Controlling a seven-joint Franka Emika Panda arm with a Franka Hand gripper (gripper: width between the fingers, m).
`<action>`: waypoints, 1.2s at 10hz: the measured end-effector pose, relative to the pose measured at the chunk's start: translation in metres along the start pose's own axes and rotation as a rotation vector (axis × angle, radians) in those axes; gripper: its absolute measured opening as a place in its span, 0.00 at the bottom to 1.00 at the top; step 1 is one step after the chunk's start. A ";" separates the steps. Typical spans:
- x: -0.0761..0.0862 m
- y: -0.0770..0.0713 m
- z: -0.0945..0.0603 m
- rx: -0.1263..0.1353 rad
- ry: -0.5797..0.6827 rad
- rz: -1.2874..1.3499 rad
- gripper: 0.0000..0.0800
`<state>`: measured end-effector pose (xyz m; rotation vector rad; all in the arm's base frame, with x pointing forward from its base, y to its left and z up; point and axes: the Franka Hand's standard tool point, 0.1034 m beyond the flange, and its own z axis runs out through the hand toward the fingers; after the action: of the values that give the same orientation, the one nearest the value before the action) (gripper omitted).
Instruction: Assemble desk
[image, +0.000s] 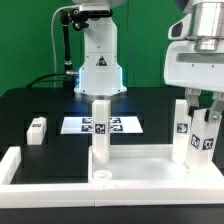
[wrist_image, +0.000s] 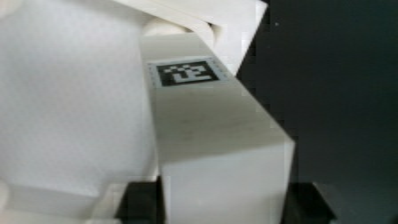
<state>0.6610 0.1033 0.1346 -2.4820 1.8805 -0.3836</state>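
The white tabletop panel (image: 140, 160) lies flat at the front of the exterior view. One white leg block (image: 100, 135) stands upright on its left part. A second leg (image: 182, 130) with a tag stands at its right. My gripper (image: 206, 112) comes down from the upper right and is shut on a third tagged leg (image: 207, 142), held upright next to the second. In the wrist view this leg (wrist_image: 222, 130) fills the gap between the black fingers (wrist_image: 143, 200) of the gripper (wrist_image: 226, 205). A fourth leg (image: 37, 130) lies loose on the black table at the left.
The marker board (image: 122, 125) lies flat behind the panel. The low white border wall (image: 10, 165) runs along the left and front. The robot base (image: 98, 70) stands at the back centre, before a green backdrop.
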 end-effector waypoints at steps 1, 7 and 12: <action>0.002 0.001 0.000 -0.003 0.000 0.065 0.38; 0.006 0.017 0.001 0.034 -0.044 0.603 0.38; 0.005 0.014 -0.006 0.043 -0.029 0.312 0.77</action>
<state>0.6481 0.0958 0.1393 -2.1049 2.1729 -0.3726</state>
